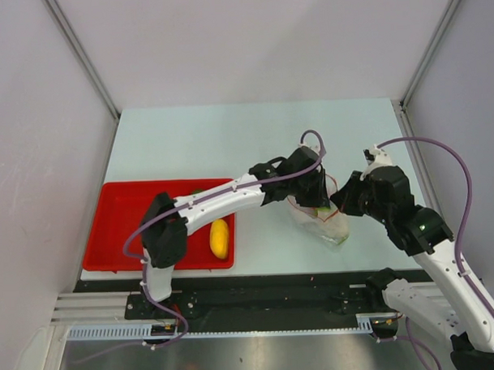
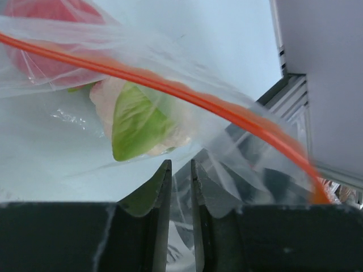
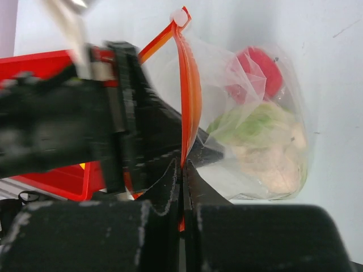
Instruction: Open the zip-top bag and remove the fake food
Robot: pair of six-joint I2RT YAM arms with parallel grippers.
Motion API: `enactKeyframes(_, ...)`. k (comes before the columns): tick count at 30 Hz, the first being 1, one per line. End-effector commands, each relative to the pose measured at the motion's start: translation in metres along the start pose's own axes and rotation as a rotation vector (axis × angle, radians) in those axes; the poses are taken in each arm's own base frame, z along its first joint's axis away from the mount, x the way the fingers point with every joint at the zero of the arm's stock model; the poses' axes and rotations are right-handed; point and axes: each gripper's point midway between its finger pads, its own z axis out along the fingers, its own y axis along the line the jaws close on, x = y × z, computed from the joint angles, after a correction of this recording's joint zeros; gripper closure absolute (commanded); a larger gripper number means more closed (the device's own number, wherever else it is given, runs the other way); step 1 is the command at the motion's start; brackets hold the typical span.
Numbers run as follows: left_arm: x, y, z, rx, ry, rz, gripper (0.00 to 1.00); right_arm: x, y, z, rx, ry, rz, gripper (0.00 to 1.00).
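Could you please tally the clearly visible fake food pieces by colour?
Yellow piece, on the red tray: 1
Red piece, in the zip-top bag: 1
Green piece, in the bag: 1
Beige piece, in the bag: 1
Total: 4

Seen from above, the left end effector hides its own fingertips and part of the mouth of the bag, and the tips of the right end effector are too small to make out. In the left wrist view, a red ball in the bag is cut by the top edge. In the right wrist view, the left end effector is a blurred dark mass covering much of the red tray.
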Motion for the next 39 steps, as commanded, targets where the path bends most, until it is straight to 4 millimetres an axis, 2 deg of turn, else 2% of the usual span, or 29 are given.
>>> enactKeyframes(1, 0.014, -0.013, 0.011, 0.018, 0.060, -0.037, 0.72, -0.013, 0.011, -0.014, -0.041, -0.053, 0.009, 1.00)
enactKeyframes(2, 0.013, -0.011, 0.013, 0.008, 0.060, -0.041, 0.52, -0.015, 0.012, -0.017, -0.047, -0.062, 0.006, 1.00)
enactKeyframes(5, 0.018, -0.004, 0.020, -0.033, 0.081, -0.054, 0.36, -0.015, 0.012, -0.020, -0.050, -0.065, 0.000, 1.00)
enactKeyframes(15, 0.019, 0.010, 0.043, -0.100, 0.074, -0.117, 0.16, -0.013, 0.012, -0.021, -0.054, -0.056, 0.005, 1.00)
enactKeyframes(23, 0.008, 0.022, 0.066, -0.163, 0.010, -0.150, 0.17, -0.013, 0.008, -0.023, -0.041, -0.064, -0.019, 1.00)
enactKeyframes(27, 0.012, 0.033, 0.082, -0.186, 0.011, -0.179, 0.16, -0.009, 0.008, -0.022, -0.042, -0.045, -0.010, 1.00)
enactKeyframes(30, 0.025, 0.034, 0.092, -0.173, 0.037, -0.204, 0.17, -0.006, 0.007, -0.023, -0.038, -0.033, -0.010, 1.00)
enactKeyframes(33, 0.032, 0.035, 0.097, -0.153, 0.056, -0.201, 0.25, -0.004, 0.005, -0.026, -0.037, -0.030, -0.021, 1.00)
enactKeyframes(36, 0.033, 0.034, 0.097, -0.127, 0.055, -0.168, 0.41, -0.003, -0.003, -0.027, -0.004, -0.033, -0.044, 1.00)
enactKeyframes(37, 0.031, 0.034, 0.094, -0.128, 0.052, -0.157, 0.52, -0.002, -0.005, -0.027, 0.006, -0.030, -0.044, 1.00)
enactKeyframes(39, 0.031, 0.034, 0.090, -0.128, 0.050, -0.128, 0.63, 0.001, -0.006, -0.030, 0.011, -0.024, -0.029, 1.00)
